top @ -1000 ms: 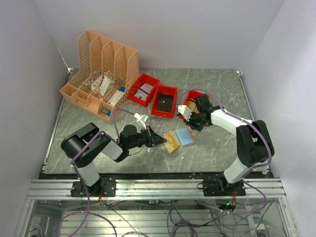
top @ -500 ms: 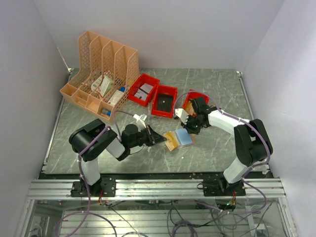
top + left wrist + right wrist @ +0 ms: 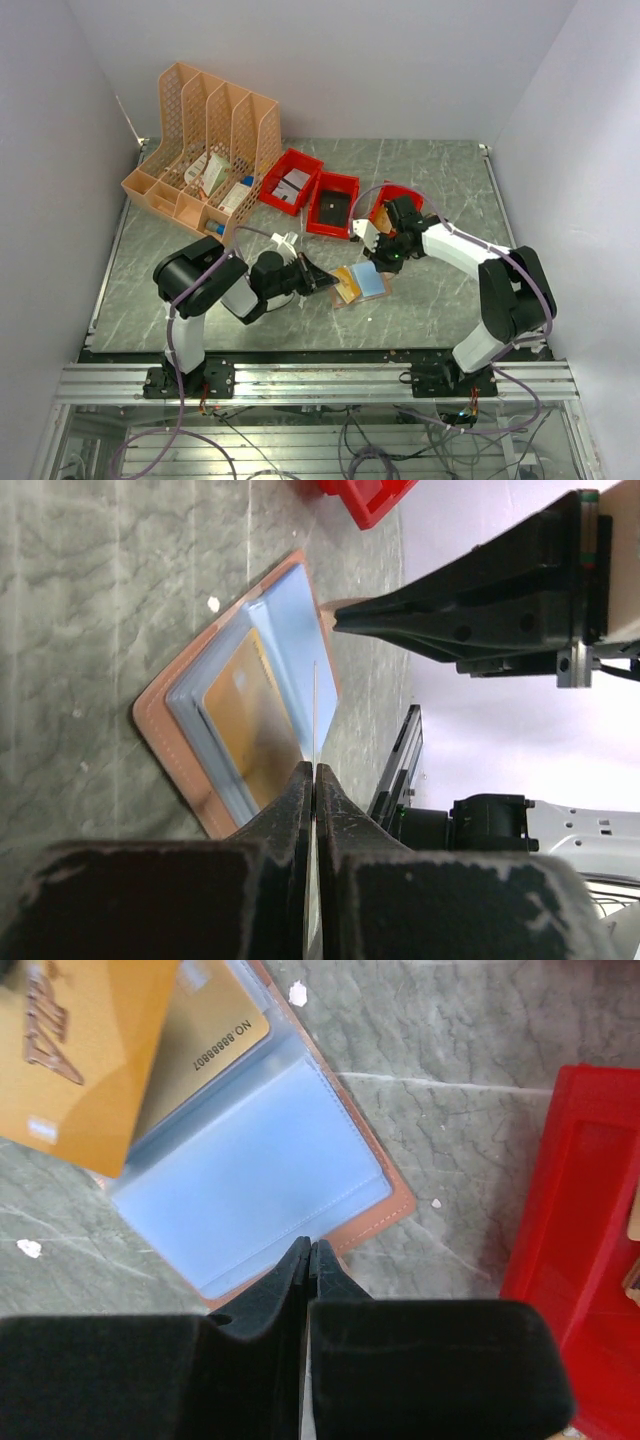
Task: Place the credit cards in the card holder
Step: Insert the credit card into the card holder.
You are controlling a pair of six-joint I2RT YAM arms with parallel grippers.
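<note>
**Two cards, one open holder, both my grippers at it**

From the top camera I count one card holder (image 3: 368,283), lying open on the table (image 3: 440,310) between my two grippers. My left gripper (image 3: 328,283) is at its left edge and my right gripper (image 3: 376,262) at its far right corner. Behind them stand three red bins (image 3: 333,204) in a row and one orange file rack (image 3: 215,120) in the back left corner. The table is bare in front of the holder and to its right.

In the left wrist camera my left fingers are pressed together on one credit card (image 3: 315,710), seen only as a thin edge that stands upright over the holder's middle. A second gold card (image 3: 250,720) is already inside a blue sleeve. The pointed tip of my right gripper touches the holder's far edge.

In the right wrist camera my right fingers are closed together, with the tips at the near border of the empty blue sleeve. I cannot see anything between them. Here I count two gold cards. One sits in the sleeve and the other overlaps it at the top left. One red bin is just beside the holder on the right, not touching it.
</note>
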